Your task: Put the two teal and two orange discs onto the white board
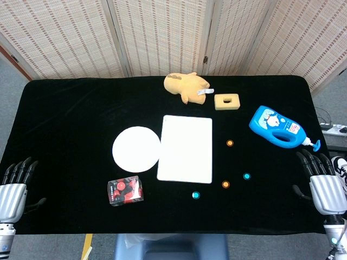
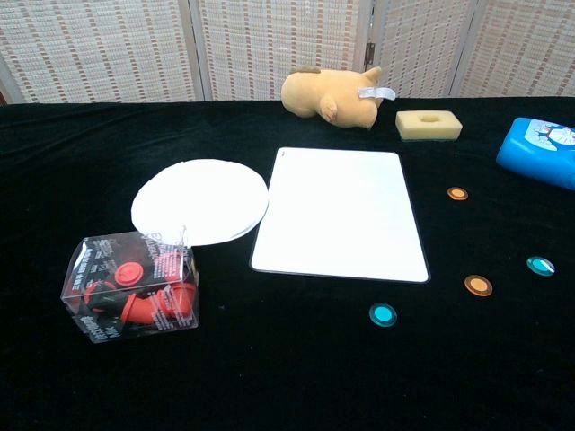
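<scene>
Head view: we look steeply down from high above the near edge, taking in the whole black table (image 1: pixel 70 108) and the folding screens (image 1: pixel 162 32) at 12 o'clock.

Chest view: we sit lower and nearer, looking at a shallower angle toward 12 o'clock.

Shared: white board (image 1: pixel 185 148), white round plate (image 2: pixel 199 201), plush toy (image 2: pixel 329 94).

Both hands look the same: the left hand (image 1: pixel 13 189) and right hand (image 1: pixel 324 184) have ribbed silver-grey metal backs, slim black segmented fingers, and a black thumb sticking out sideways.
</scene>
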`<state>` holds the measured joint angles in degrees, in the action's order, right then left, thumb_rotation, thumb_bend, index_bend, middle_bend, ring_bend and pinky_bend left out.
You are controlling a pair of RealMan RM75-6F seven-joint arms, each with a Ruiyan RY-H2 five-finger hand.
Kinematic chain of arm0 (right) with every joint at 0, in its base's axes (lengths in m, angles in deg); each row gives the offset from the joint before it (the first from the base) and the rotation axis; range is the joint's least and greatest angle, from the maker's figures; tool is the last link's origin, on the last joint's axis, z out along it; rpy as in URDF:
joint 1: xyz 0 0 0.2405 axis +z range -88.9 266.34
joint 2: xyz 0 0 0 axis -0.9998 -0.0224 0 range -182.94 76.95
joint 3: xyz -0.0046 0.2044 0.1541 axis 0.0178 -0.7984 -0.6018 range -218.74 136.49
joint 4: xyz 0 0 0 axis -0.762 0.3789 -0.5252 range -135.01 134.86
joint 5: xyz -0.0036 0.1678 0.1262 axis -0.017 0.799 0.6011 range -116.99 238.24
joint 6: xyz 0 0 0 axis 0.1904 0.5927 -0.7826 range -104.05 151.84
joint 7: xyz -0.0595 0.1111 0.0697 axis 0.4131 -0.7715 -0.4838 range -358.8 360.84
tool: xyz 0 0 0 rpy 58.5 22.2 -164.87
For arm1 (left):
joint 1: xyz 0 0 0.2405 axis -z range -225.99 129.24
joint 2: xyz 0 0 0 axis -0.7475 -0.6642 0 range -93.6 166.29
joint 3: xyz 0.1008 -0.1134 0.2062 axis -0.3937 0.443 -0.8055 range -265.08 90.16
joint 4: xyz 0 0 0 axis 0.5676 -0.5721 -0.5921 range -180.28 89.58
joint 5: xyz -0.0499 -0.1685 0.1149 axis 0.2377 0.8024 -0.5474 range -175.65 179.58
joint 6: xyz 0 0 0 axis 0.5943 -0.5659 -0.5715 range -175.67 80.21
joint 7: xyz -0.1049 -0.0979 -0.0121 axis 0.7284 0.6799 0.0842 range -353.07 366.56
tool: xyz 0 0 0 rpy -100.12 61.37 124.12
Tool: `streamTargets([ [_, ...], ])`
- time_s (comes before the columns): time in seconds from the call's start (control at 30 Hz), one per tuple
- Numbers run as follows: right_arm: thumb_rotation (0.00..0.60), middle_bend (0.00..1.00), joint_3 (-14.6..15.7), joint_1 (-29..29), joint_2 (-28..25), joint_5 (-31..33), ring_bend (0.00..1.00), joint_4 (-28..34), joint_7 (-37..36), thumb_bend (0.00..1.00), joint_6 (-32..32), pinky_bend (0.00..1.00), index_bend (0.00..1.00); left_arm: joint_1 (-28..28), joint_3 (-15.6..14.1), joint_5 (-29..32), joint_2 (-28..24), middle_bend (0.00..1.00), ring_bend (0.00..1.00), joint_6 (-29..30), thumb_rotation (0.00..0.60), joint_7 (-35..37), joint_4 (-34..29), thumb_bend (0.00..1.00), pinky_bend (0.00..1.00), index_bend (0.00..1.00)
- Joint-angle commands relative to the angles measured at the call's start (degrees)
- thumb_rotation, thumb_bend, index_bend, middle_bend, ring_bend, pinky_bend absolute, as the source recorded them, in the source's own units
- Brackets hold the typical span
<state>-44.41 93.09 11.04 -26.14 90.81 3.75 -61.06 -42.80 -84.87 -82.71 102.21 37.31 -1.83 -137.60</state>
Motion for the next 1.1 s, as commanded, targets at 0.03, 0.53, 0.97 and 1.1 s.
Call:
streamTargets([
  [0.03, 0.600, 0.04, 0.04, 0.17, -0.07, 0.14, 0.10, 0.01, -0.05, 0.20, 0.46, 0.00, 0.00, 0.01, 0.09, -0.18, 0.58, 0.00, 0.00, 0.26, 0.600, 0.40, 0.59, 0.13, 0.00, 0.00],
  [0.53, 0.600, 0.04, 0.49, 1.57, -0.33, -1.48, 0.10, 0.93, 0.28, 0.20, 2.11, 0.00, 0.05, -0.56, -0.29, -0.47, 1.37, 0.00, 0.00, 0.88, 0.600, 0.89, 1.74, 0.13, 0.00, 0.00],
  [0.97, 0.600, 0.06, 0.65, 8.51, 2.92, 1.55, 0.06, -0.08, 3.32, 0.20, 15.39, 0.00, 0.31, -2.30, -1.27, -1.34, 1.45, 0.00, 0.00, 2.78, 0.600, 2.78, 2.75, 0.13, 0.00, 0.00],
  [1.1, 0.600, 0.07, 0.36, 10.76, 4.67, 3.91, 0.05, -1.24, 4.07, 0.20, 19.83, 0.00, 0.34, -2.53, -1.47, -1.54, 1.41, 0.00, 0.00, 2.86, 0.600, 3.29, 2.97, 0.13, 0.00, 0.00],
])
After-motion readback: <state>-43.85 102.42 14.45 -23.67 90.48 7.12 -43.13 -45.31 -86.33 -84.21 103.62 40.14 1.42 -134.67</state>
